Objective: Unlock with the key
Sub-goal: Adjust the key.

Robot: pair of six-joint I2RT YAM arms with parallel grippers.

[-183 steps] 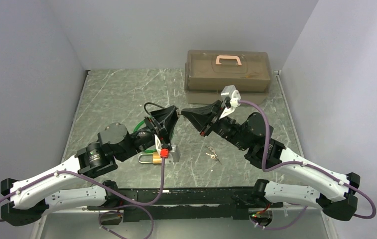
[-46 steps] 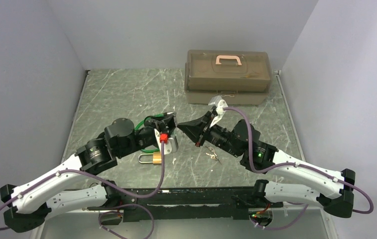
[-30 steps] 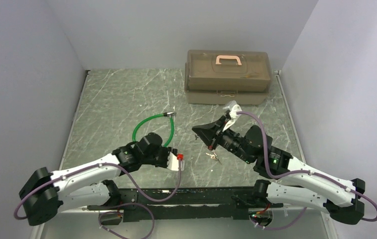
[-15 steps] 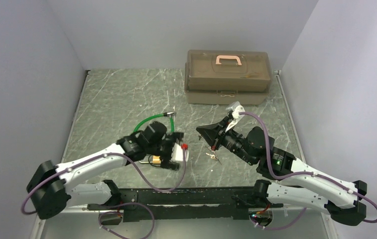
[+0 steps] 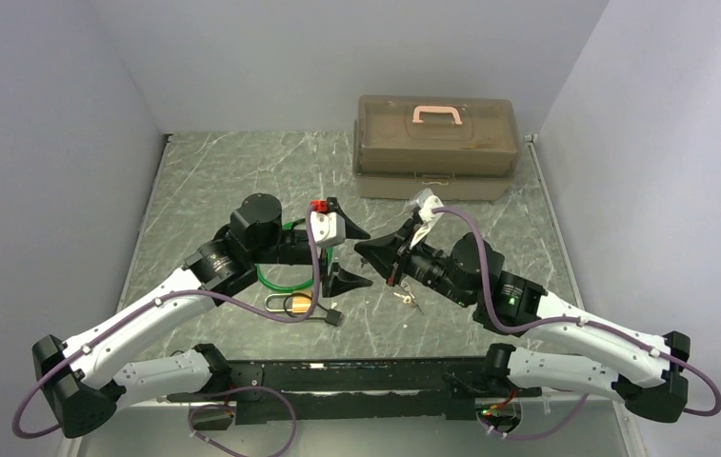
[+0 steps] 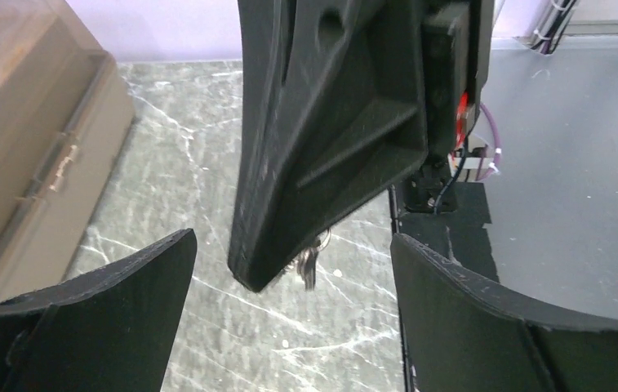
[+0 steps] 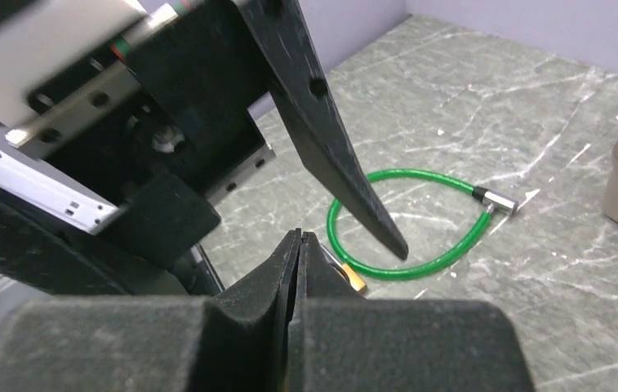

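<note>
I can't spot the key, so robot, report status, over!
Left gripper open; right gripper shut, tip between the left's jaws. The key is held in the right gripper's fingertips. Padlock apart, near left arm.

Seen from above, the key bunch is too small to tell one key from another. In the left wrist view it is a dark blur, mostly behind the right fingers. The green cable lock runs partly under the left arm, and the right wrist view shows only a sliver of the brass padlock.
</note>
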